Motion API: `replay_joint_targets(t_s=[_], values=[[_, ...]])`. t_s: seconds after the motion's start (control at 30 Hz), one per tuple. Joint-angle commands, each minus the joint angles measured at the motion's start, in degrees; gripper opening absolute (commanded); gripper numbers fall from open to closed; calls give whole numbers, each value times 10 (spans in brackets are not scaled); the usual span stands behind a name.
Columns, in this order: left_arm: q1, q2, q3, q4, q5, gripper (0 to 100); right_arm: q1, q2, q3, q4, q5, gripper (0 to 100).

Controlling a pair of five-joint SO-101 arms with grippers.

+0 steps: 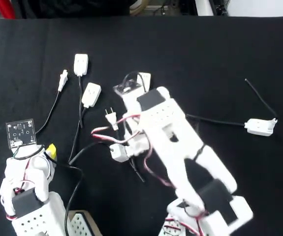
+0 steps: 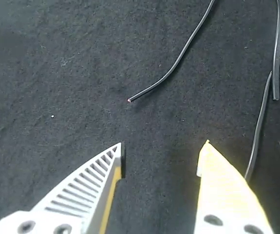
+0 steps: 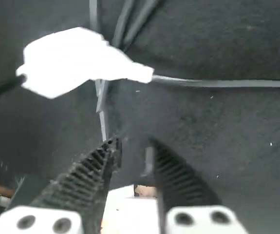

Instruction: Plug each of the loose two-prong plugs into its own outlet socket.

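**A:** How are the tools placed?

**B:** The left tool (image 2: pixel 161 146) is spread wide over bare table (image 2: pixel 57 58) and holds nothing. A loose cable end (image 2: pixel 130 100) lies just ahead of it. The right tool (image 3: pixel 130 144) is empty, with only a narrow gap between its jaws. It hangs near a white piece (image 3: pixel 76 61), and I cannot tell whether that is a plug or a socket.

**A:** And the plugs?

**B:** One plug (image 1: pixel 110 117) lies loose just beside the right arm, prongs showing. A second plug (image 1: pixel 62 80) lies near two sockets (image 1: pixel 91 94). Neither looks mated.

**A:** What could go wrong?

**B:** With jaws that narrow, I judge the right tool may shove the piece rather than straddle it. The cables (image 1: pixel 77 132) lie bunched near that arm, so lifting one could drag its neighbours. A skewed grip would also bring the prongs in off the slots.
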Motion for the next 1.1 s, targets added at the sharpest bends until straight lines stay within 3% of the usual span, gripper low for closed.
replay_joint_targets(t_s=[0.0, 0.17, 0.33, 0.5, 0.87, 1.07], values=[[-3, -4, -2, -12, 3, 252, -73, -38, 5, 3, 10, 161], [-3, -4, -2, -12, 3, 252, -164, -15, 75, -80, 6, 149], [-3, -4, 13, -31, 2, 252, -201, -11, 76, -118, -20, 163], [-2, -4, 15, -34, 2, 252, -203, -10, 61, -128, -46, 251], [-2, -4, 15, -34, 2, 252, -201, -5, 134, -305, -124, 258], [-2, -4, 15, -34, 2, 252, -145, -5, 173, -323, -121, 255]])
